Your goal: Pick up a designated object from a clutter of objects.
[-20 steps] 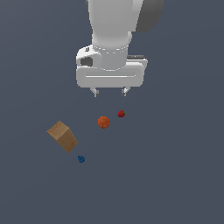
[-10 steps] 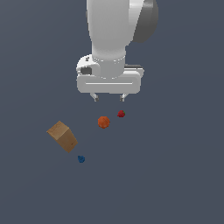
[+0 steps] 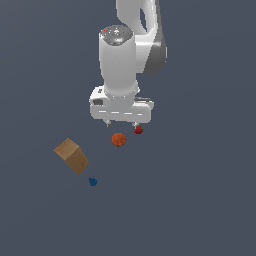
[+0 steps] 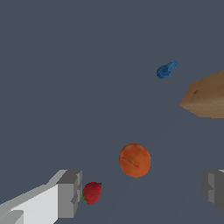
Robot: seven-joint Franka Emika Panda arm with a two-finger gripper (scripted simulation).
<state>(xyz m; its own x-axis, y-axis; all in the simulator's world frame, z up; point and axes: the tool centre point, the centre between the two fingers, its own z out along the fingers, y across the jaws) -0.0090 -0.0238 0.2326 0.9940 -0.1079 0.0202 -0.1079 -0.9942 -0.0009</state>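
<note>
The orange ball (image 3: 118, 139) lies on the grey floor, and it shows in the wrist view (image 4: 134, 160) between and beyond my two fingers. My gripper (image 3: 120, 123) is open and empty, hanging just above and behind the ball. A small red strawberry-like piece (image 3: 138, 130) sits close to the ball, on the exterior view's right, near one fingertip (image 4: 70, 194). The tan box (image 3: 71, 155) lies to the exterior view's left of the ball, and the tiny blue piece (image 3: 93, 182) lies in front of the box.
The strawberry-like piece (image 4: 92, 192) lies right beside one finger. The tan box (image 4: 206, 95) and the blue piece (image 4: 165, 70) lie farther off than the ball. Dark grey floor surrounds everything.
The arm has tilted forward and the gripper has come lower, toward the orange ball. The objects have not moved.
</note>
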